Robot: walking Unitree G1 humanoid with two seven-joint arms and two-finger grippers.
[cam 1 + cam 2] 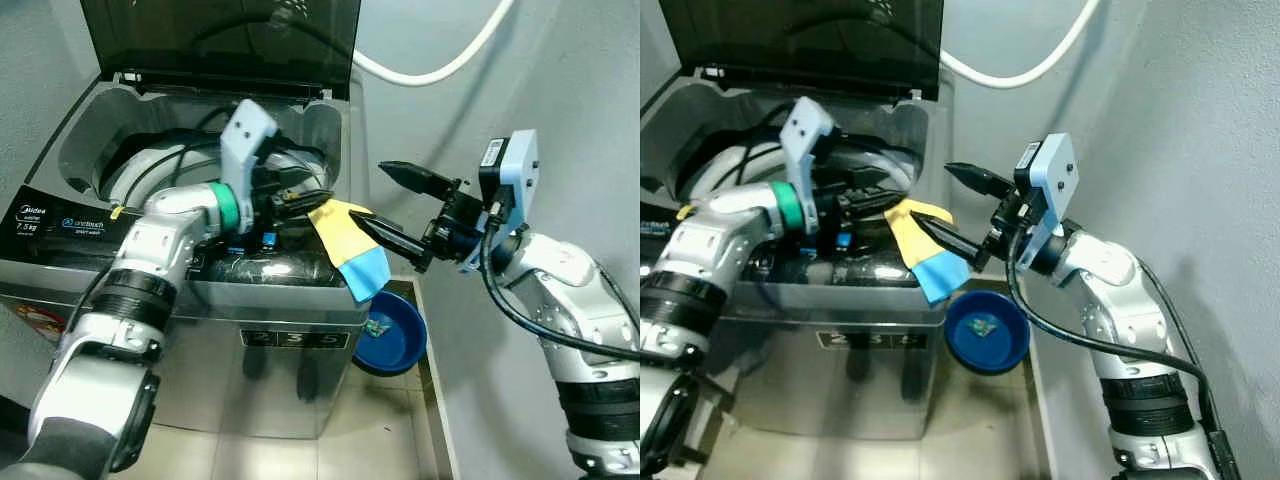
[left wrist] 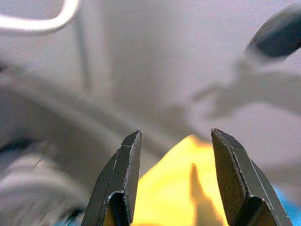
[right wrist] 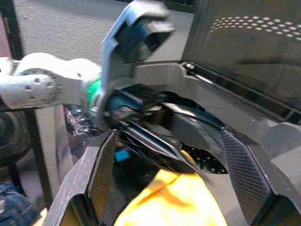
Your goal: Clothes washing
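The step in hand appears to be loading: a yellow-and-blue cloth (image 1: 352, 243) lies over the edge of the open grey top-loading washing machine (image 1: 90, 130), whose dark lid (image 1: 215, 35) stands raised at the top of the frame.

The left gripper (image 1: 300, 203) sits at frame centre, over the machine's right rim, fingers open at the yellow upper edge of the cloth. The right gripper (image 1: 395, 207), centre right, points toward the cloth with its fingers (image 1: 412, 179) apart, one above and one beside the fabric; contact cannot be confirmed.

The cloth is a limp square, yellow above, light blue below, hanging outside the right rim above a round blue plastic basin (image 1: 392, 338) on the floor.

The next move likely calls for gripping the cloth and swinging it left, over the drum opening (image 1: 150, 165), before release. Releasing it here would likely drop it outside the machine.
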